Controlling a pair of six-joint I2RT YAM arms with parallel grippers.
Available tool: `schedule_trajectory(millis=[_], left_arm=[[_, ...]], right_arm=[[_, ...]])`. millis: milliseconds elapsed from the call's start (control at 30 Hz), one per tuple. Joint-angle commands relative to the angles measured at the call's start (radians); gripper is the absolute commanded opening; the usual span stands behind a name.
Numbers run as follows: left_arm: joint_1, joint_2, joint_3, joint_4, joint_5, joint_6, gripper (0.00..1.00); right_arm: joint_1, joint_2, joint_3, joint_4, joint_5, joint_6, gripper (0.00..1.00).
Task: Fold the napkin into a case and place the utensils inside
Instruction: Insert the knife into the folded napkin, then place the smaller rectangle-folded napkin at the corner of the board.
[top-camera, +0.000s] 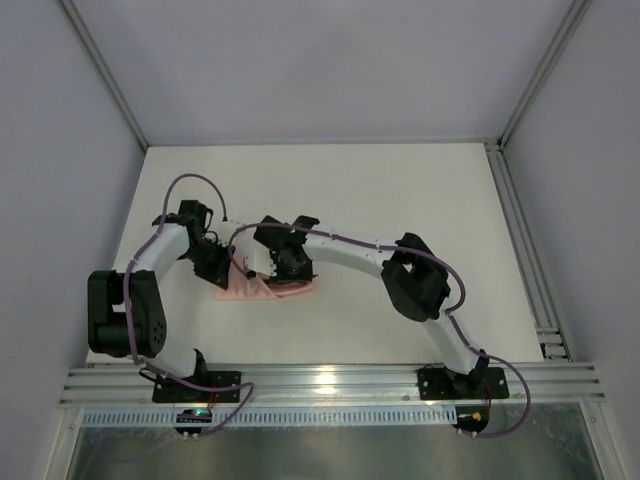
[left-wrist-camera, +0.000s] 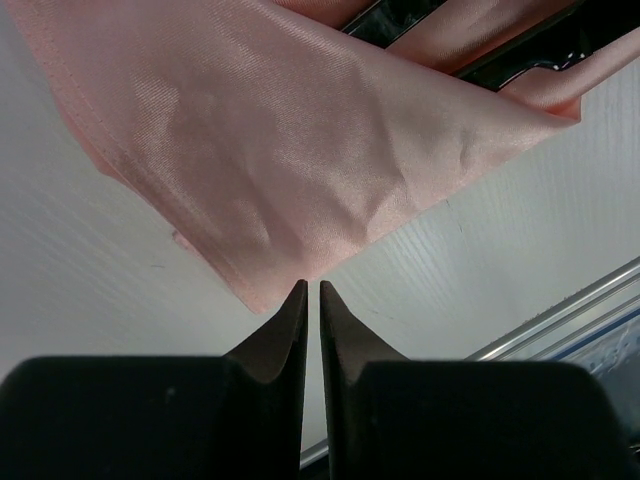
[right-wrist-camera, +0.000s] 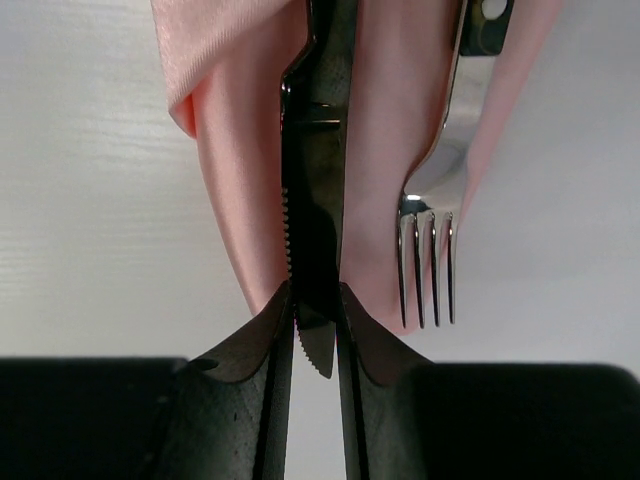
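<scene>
The salmon-pink napkin (top-camera: 262, 291) lies folded into a narrow tapered case on the white table, between the two arms. My right gripper (right-wrist-camera: 315, 292) is shut on a dark serrated knife (right-wrist-camera: 312, 200), whose handle runs up into the cloth's fold (right-wrist-camera: 230, 150). A fork (right-wrist-camera: 428, 250) with pale tines lies beside it on the cloth, its handle tucked under a pink layer. My left gripper (left-wrist-camera: 310, 287) is shut with only a thin slit between its fingers. Its tips sit at the napkin's (left-wrist-camera: 300, 130) near edge, with nothing visibly between them. Dark utensil handles (left-wrist-camera: 520, 55) show at the far fold.
An aluminium rail (top-camera: 330, 385) runs along the table's near edge, behind both arm bases, and shows close to the cloth (left-wrist-camera: 565, 308) in the left wrist view. Another rail (top-camera: 522, 240) borders the table's right side. Grey walls enclose the back and sides.
</scene>
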Motion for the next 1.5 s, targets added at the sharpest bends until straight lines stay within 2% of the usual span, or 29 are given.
schedule_trajectory(millis=[0, 133, 400, 467, 500, 533, 767, 867, 900, 967, 1000, 1033, 1067, 1100, 1133, 1167, 1200, 1267, 1300, 1333, 1467], left_arm=[[0.007, -0.032, -0.003, -0.011, 0.026, 0.010, 0.09], [0.007, -0.035, -0.003, -0.011, 0.028, 0.012, 0.09], [0.007, -0.035, -0.003, -0.011, 0.026, 0.015, 0.10], [0.008, -0.036, -0.003, -0.014, 0.026, 0.013, 0.14], [0.008, -0.038, -0.001, -0.015, 0.028, 0.013, 0.16], [0.008, -0.038, 0.000, -0.017, 0.026, 0.013, 0.18], [0.013, -0.056, 0.032, -0.049, 0.040, 0.015, 0.20], [0.014, -0.070, 0.049, -0.072, 0.052, 0.021, 0.21], [0.014, -0.073, 0.054, -0.077, 0.057, 0.021, 0.21], [0.048, -0.076, 0.063, -0.083, 0.062, 0.019, 0.21], [0.050, -0.078, 0.063, -0.084, 0.058, 0.019, 0.21], [0.054, -0.078, 0.066, -0.080, 0.052, 0.013, 0.22], [0.054, -0.078, 0.066, -0.072, 0.039, 0.010, 0.22], [0.057, -0.078, 0.068, -0.069, 0.034, -0.001, 0.22], [0.062, -0.076, 0.069, -0.064, 0.028, -0.010, 0.22], [0.063, -0.075, 0.072, -0.060, 0.022, -0.016, 0.22], [0.065, -0.067, 0.072, -0.051, 0.011, -0.028, 0.23], [0.070, -0.055, 0.071, -0.037, -0.004, -0.038, 0.25], [0.074, -0.045, 0.071, -0.025, -0.011, -0.042, 0.25], [0.082, -0.029, 0.072, -0.021, -0.008, -0.047, 0.26], [0.109, -0.016, 0.077, -0.009, 0.002, -0.048, 0.26]], right_arm=[[0.031, 0.011, 0.040, 0.087, 0.007, 0.065, 0.10], [0.033, 0.024, 0.034, 0.147, 0.012, 0.100, 0.15], [0.033, 0.043, 0.026, 0.229, 0.012, 0.140, 0.33], [0.034, 0.031, 0.020, 0.241, 0.053, 0.148, 0.44], [0.034, 0.008, 0.015, 0.249, 0.063, 0.157, 0.56], [0.036, -0.006, 0.008, 0.267, 0.072, 0.158, 0.58], [0.098, -0.193, -0.052, 0.364, 0.191, 0.155, 0.59], [0.129, -0.320, -0.149, 0.466, 0.292, 0.157, 0.59], [0.131, -0.362, -0.226, 0.504, 0.305, 0.166, 0.59], [0.128, -0.494, -0.329, 0.684, 0.332, 0.245, 0.61], [0.117, -0.538, -0.450, 0.751, 0.343, 0.282, 0.64], [0.105, -0.621, -0.509, 0.904, 0.363, 0.339, 0.68], [0.088, -0.652, -0.570, 0.977, 0.429, 0.508, 0.75], [0.064, -0.678, -0.660, 1.037, 0.438, 0.610, 0.79], [-0.008, -0.693, -0.683, 1.060, 0.410, 0.703, 0.79], [-0.056, -0.690, -0.689, 1.039, 0.353, 0.799, 0.79], [-0.103, -0.672, -0.665, 0.970, 0.202, 0.954, 0.73], [-0.226, -0.612, -0.616, 0.892, 0.036, 1.069, 0.67], [-0.257, -0.544, -0.591, 0.879, -0.134, 1.139, 0.65], [-0.295, -0.514, -0.588, 0.878, -0.181, 1.170, 0.60], [-0.309, -0.450, -0.617, 0.865, -0.194, 1.247, 0.57]])
